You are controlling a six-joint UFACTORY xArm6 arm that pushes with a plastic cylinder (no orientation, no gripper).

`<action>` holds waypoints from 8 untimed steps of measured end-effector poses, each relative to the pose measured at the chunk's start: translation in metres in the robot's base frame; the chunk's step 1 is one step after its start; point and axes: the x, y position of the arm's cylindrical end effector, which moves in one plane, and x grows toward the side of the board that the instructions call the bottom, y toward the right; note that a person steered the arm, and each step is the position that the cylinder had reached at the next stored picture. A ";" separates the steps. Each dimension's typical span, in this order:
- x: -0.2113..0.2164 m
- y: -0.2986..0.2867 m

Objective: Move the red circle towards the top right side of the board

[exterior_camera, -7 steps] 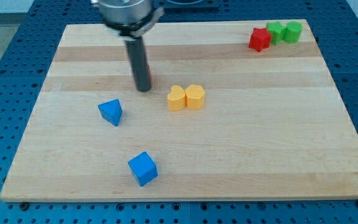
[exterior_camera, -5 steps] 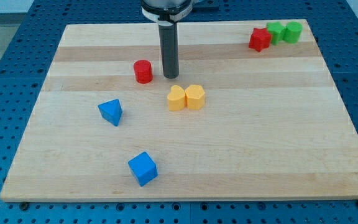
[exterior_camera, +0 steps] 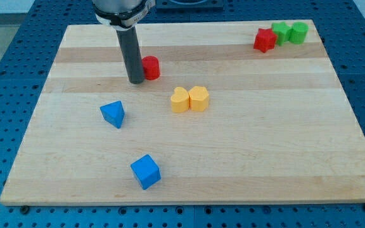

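Red circle (exterior_camera: 151, 67) sits up-left of the yellow pair (exterior_camera: 190, 99), my tip (exterior_camera: 135, 81) touching its left side. No hand here. Pushed off-centre, it could slip aside or strike the red star (exterior_camera: 265, 40).

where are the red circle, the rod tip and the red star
red circle (exterior_camera: 151, 67), camera view, on its front face just right of the rod
my tip (exterior_camera: 135, 82), camera view, on the rod's very bottom end, at the circle's left
red star (exterior_camera: 264, 40), camera view, on the middle of its top
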 end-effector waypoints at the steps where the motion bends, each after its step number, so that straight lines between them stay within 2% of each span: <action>1: -0.007 0.014; 2: -0.038 0.079; 3: -0.051 0.119; 4: -0.050 0.117; 6: -0.024 0.049; 8: -0.078 0.056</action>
